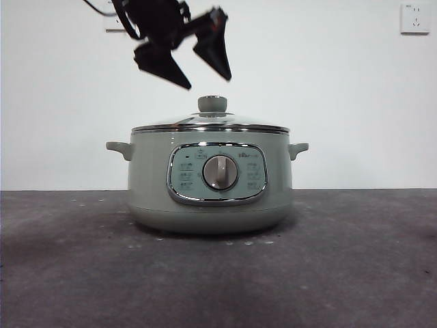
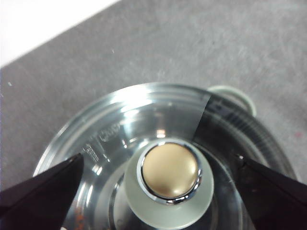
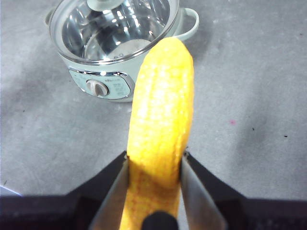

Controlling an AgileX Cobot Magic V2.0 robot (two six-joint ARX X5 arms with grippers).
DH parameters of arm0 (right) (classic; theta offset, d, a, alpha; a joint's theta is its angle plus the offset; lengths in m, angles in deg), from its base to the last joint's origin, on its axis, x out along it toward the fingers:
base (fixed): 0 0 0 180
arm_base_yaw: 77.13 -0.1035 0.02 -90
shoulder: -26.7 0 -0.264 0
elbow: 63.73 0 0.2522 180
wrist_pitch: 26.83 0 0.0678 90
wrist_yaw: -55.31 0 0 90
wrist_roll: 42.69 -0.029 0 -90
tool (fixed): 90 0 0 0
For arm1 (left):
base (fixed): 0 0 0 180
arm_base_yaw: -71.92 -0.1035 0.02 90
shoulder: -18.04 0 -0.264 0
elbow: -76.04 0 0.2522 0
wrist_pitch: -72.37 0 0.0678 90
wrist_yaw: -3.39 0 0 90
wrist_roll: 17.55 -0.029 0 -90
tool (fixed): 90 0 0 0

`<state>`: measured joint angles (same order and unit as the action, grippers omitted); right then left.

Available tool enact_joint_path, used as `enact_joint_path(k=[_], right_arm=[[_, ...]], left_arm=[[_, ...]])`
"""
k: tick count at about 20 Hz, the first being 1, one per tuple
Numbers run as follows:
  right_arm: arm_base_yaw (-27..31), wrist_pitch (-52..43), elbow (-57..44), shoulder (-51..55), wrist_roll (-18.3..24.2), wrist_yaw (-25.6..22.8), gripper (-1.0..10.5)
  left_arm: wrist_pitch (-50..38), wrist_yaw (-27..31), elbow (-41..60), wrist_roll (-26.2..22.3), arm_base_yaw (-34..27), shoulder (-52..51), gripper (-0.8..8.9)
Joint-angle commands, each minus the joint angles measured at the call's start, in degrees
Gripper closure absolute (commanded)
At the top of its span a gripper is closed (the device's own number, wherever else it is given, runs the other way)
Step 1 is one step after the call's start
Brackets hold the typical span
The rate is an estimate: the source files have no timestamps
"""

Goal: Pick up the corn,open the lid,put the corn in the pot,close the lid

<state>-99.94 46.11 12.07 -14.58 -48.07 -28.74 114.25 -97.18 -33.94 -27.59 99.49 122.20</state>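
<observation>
The sage-green pot stands mid-table, its dial facing the front camera. The glass lid rests shut on it, green knob on top. My left gripper hangs open just above the knob, touching nothing. In the left wrist view its jaws stand wide on either side of the knob, over the lid. My right gripper is shut on the yellow corn, held in the air some way from the pot and the lid. It is outside the front view.
The grey tabletop stretches around the pot on all sides. A white wall stands behind, with a socket at the upper right.
</observation>
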Motion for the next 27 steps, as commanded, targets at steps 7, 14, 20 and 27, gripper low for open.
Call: enact_joint_path(k=[7, 14, 20, 27], right_arm=[[-0.1, -0.2, 0.1, -0.1, -0.5, -0.2, 9.6], [-0.1, -0.2, 0.1, -0.1, -0.5, -0.5, 9.6], [-0.1, -0.1, 0.1, -0.1, -0.5, -0.4, 9.6], [-0.1, 0.1, 0.1, -0.1, -0.4, -0.4, 9.6]], left_arm=[[-0.8, 0.1, -0.3, -0.3, 0.3, 4.3, 2.51], [-1.7, 0.1, -0.3, 0.8, 0.5, 4.7, 3.83], [-1.6, -0.4, -0.3, 0.9, 0.6, 4.7, 5.77], [-1.6, -2.1, -0.3, 2.5, 0.6, 4.7, 8.22]])
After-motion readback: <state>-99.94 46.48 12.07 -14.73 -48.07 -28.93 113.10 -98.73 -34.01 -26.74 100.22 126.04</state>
